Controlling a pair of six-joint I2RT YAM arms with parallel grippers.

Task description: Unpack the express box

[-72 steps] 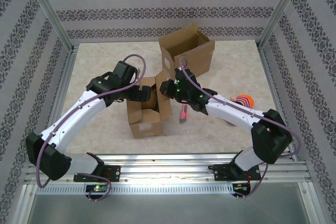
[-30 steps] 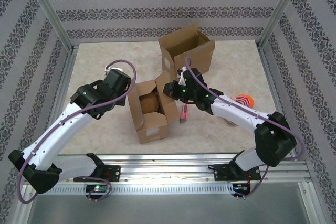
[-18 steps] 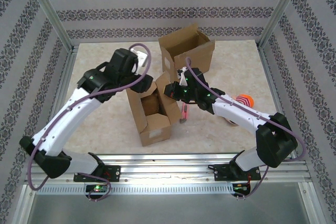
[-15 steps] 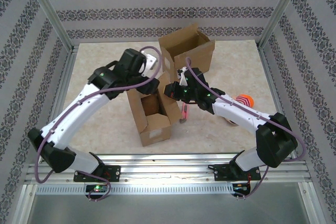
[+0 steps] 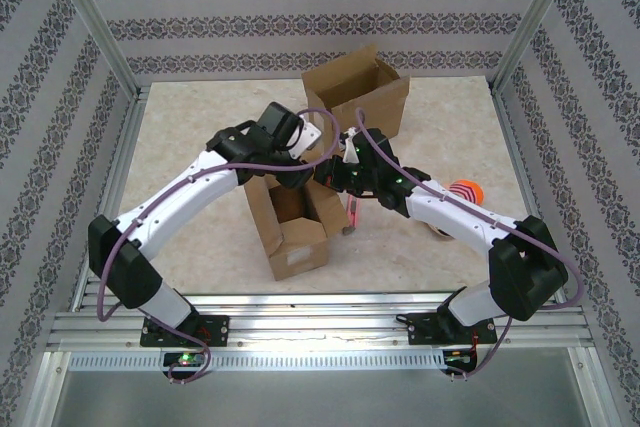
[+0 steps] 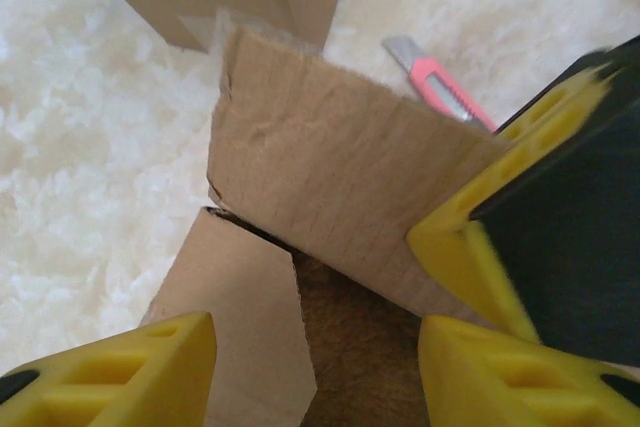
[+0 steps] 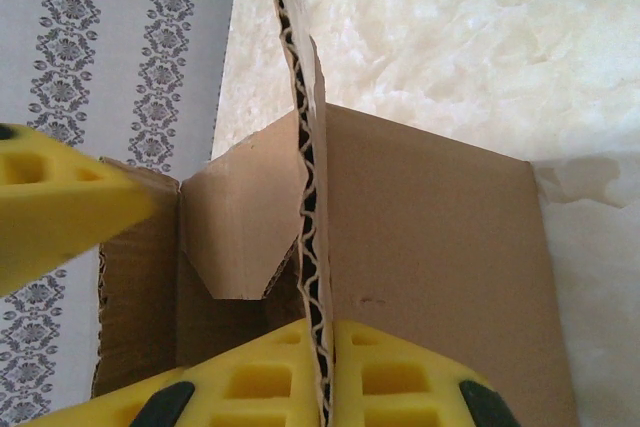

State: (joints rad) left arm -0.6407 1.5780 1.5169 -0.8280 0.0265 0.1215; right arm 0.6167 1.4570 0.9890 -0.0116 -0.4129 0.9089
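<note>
Box (image 5: 300, 247) mouth open — raised flap (image 6: 340, 187) flanks it.

Open corrugated cardboard box (image 5: 300, 247): plain brown.
Slim plastic utility knife (image 6: 440, 92): pink, grey blade.
Soft table covering (image 5: 175, 112): mottled cream-white.
Wall panels (image 5: 300, 22): grey, floral bands.

No legible text, labels or numbers anywhere
</note>
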